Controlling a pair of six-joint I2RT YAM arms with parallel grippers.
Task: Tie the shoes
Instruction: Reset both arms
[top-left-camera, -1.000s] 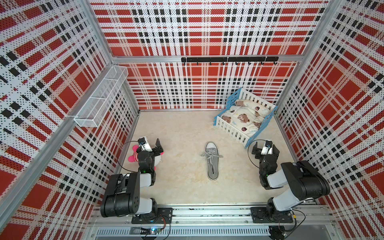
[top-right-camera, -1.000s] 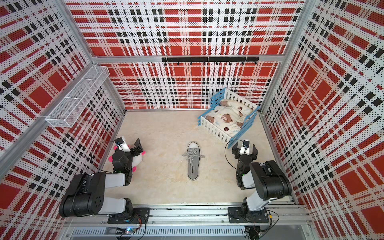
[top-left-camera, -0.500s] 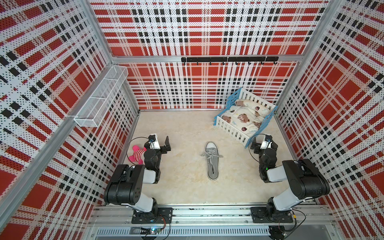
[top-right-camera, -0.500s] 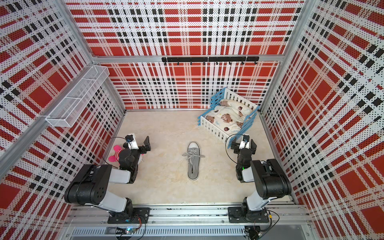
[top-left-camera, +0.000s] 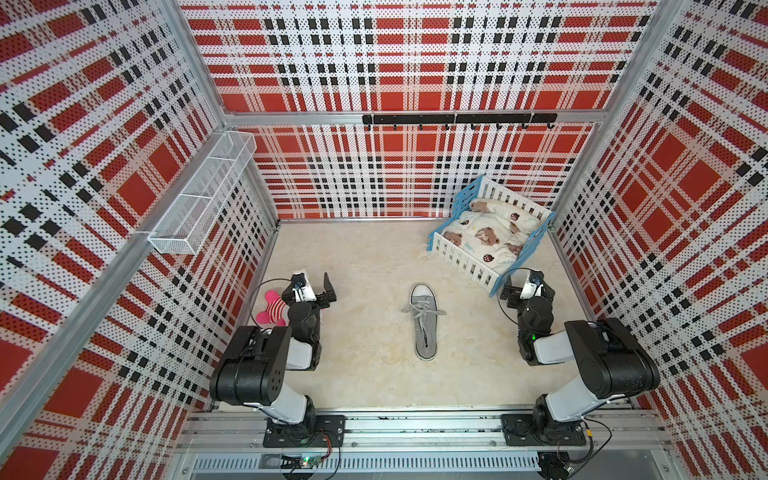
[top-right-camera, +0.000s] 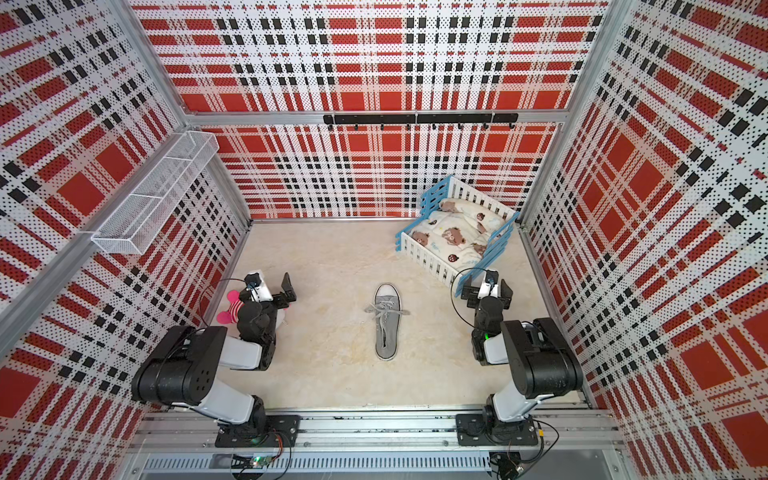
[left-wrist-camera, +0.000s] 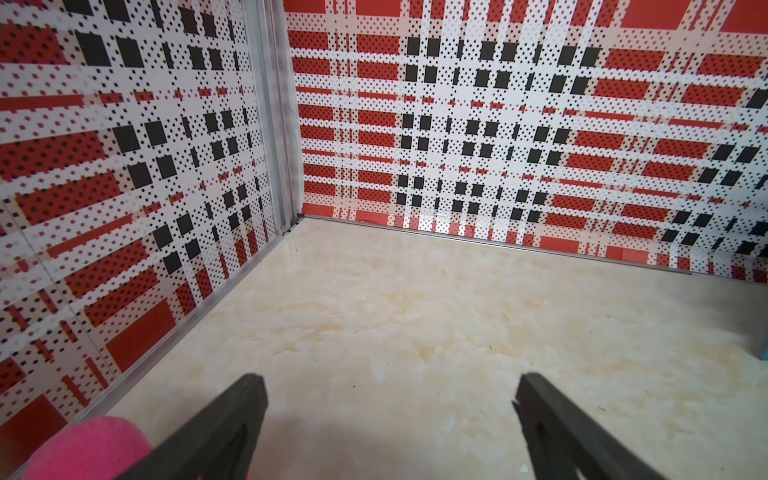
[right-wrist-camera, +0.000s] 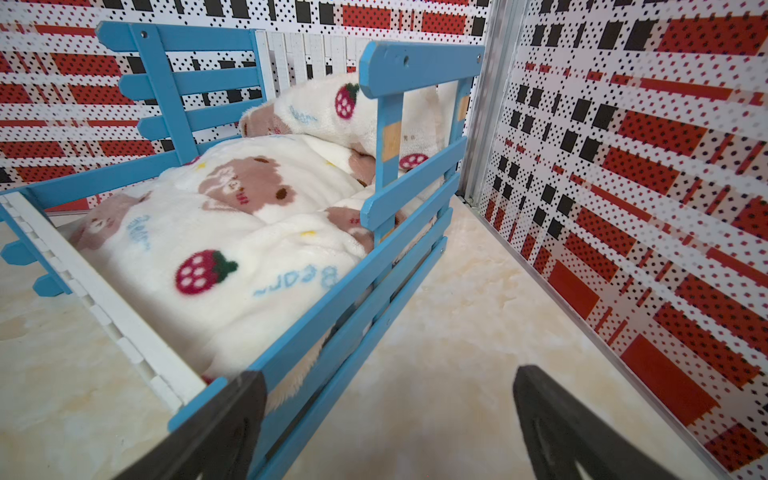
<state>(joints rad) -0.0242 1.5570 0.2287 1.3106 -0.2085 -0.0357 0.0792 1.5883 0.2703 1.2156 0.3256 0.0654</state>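
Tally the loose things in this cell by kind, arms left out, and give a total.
Grey sneaker: 1
Pink-striped plush toy: 1
Blue-and-white doll bed: 1
Bear-print blanket, lying in the bed: 1
Total: 4

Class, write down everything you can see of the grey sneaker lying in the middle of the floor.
The sneaker is a single low-top of grey canvas with a white rubber toe cap and a white sole rim. It sits sole down on the pale floor, with its toe towards the back wall and its heel towards the arms' bases. Its pale laces look untied, and the ends splay out to both sides. Only the floor touches it.
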